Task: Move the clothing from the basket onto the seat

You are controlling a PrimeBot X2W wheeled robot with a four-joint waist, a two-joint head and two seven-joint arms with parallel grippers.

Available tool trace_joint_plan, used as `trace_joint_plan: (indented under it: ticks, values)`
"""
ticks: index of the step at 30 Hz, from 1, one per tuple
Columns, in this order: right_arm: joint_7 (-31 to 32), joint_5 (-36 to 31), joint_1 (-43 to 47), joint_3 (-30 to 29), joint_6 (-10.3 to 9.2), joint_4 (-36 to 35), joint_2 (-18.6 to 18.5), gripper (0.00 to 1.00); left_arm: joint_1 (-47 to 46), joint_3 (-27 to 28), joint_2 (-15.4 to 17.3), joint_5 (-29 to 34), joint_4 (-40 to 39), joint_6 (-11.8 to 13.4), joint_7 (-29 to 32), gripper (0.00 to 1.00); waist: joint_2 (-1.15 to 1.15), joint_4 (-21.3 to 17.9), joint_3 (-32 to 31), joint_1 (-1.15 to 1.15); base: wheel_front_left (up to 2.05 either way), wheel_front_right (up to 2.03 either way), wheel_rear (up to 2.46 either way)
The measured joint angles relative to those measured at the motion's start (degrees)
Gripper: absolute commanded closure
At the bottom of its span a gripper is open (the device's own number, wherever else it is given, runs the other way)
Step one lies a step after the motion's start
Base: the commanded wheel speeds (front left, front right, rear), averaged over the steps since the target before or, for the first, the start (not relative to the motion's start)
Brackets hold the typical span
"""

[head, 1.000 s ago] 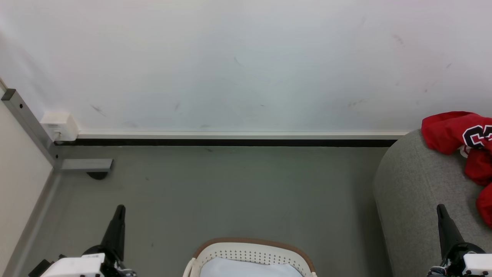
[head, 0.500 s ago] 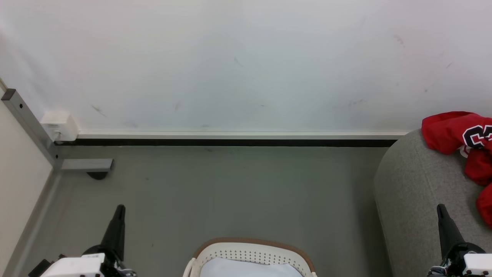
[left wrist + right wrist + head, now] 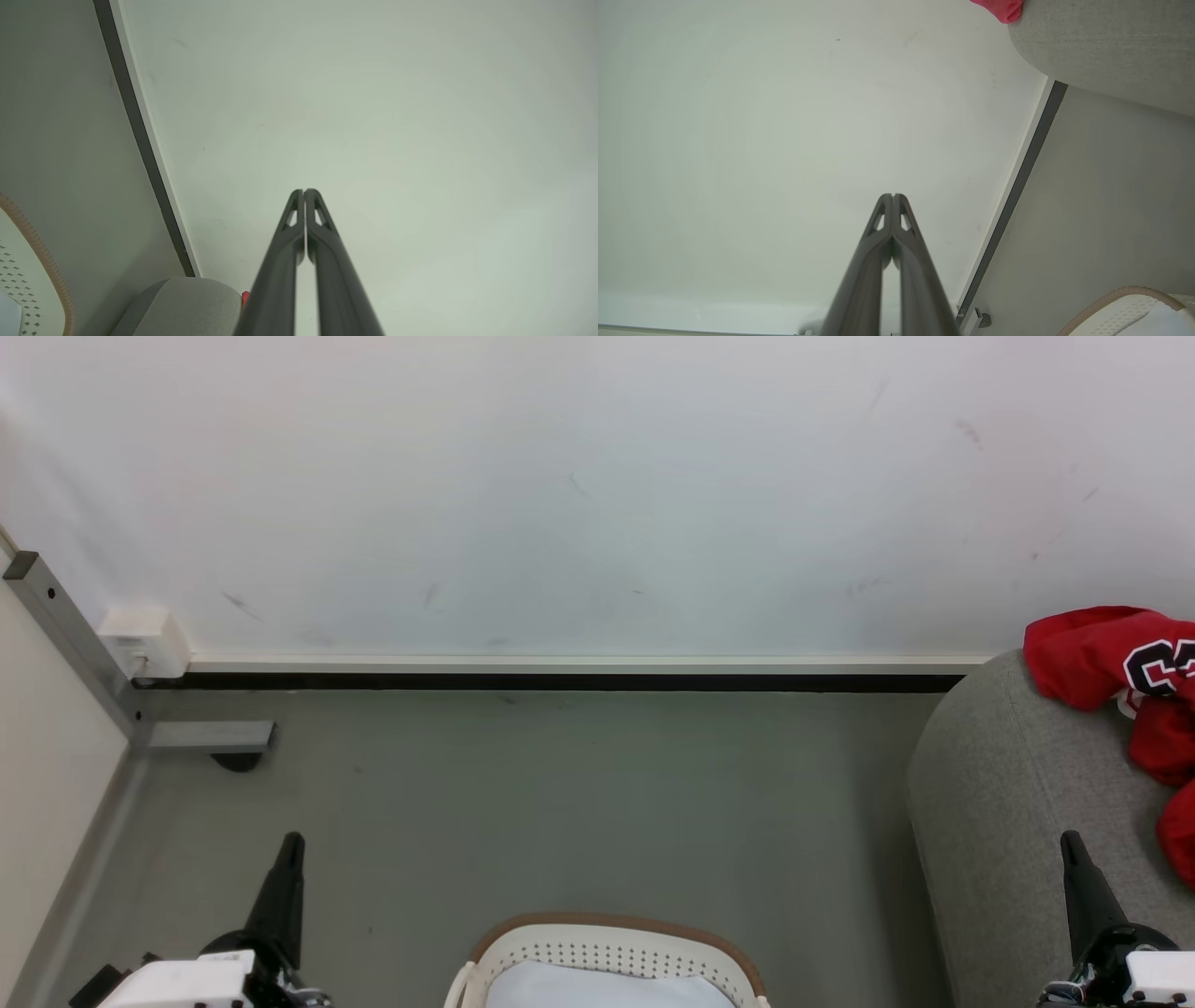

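Note:
The white perforated basket (image 3: 607,957) with its brown rim sits on the floor at the bottom centre, and a pale blue-white garment (image 3: 607,987) lies inside it. At the right stands the light grey seat (image 3: 1008,803), carrying a red jersey (image 3: 1116,658) with black lettering. My left gripper (image 3: 291,841) is shut at the lower left, left of the basket, holding nothing. My right gripper (image 3: 1069,840) is shut at the lower right, in front of the seat, also holding nothing. In the wrist views both pairs of fingertips (image 3: 304,192) (image 3: 892,196) touch, pointing at the wall.
A white wall (image 3: 597,495) with a dark baseboard (image 3: 560,681) runs across the back. A grey metal post with a foot (image 3: 210,737) and a white box (image 3: 145,642) stand at the far left. Grey floor (image 3: 560,803) lies between basket and wall.

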Motion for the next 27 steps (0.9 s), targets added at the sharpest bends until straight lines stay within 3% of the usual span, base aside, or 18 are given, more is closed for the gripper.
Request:
trace_joint_plan:
  ticks: [27]
  values:
    - [0.3,-0.3,0.0,-0.3,0.0,0.0,0.3,1.0,0.0,0.0,0.0,0.0,0.0,0.0,0.0,1.0,0.0,0.0,0.0,0.0,0.0,0.0,0.0]
